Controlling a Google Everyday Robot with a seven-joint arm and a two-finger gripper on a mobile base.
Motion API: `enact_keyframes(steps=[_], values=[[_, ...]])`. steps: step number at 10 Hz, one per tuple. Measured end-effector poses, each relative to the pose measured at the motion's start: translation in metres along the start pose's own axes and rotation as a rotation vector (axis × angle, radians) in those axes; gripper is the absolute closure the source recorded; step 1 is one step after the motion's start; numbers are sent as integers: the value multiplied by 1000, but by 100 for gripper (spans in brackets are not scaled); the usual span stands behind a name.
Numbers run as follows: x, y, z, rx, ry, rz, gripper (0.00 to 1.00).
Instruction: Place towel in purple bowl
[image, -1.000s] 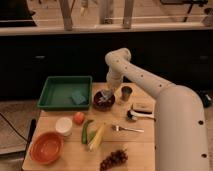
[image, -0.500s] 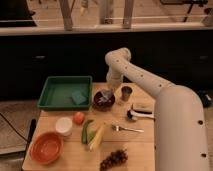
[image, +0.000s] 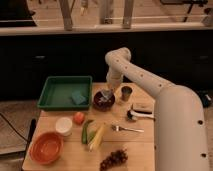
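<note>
The purple bowl (image: 104, 100) sits on the wooden table (image: 145, 145) just right of the green tray. A pale grey towel (image: 104, 96) lies bunched inside it. My gripper (image: 108, 91) hangs right over the bowl at the towel, at the end of the white arm (image: 150, 82) that reaches in from the right.
A green tray (image: 64, 92) with a blue sponge (image: 78, 98) stands at the left. A metal cup (image: 126, 92), a black brush (image: 140, 114), a fork (image: 127, 129), an orange bowl (image: 45, 147), a white cup (image: 63, 125), a tomato, corn, a green pepper and grapes (image: 114, 159) lie around.
</note>
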Motion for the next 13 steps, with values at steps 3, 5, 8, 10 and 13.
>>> enact_keyframes(steps=[3,5,8,10,13], values=[[-1,-2,1,1,-2,0,49],[-1,-2,1,0,-4,2,32],[0,0,4,-12,-8,5,20],[0,-1,4,-19,-9,3,20],[0,-1,7,-24,-13,3,20]])
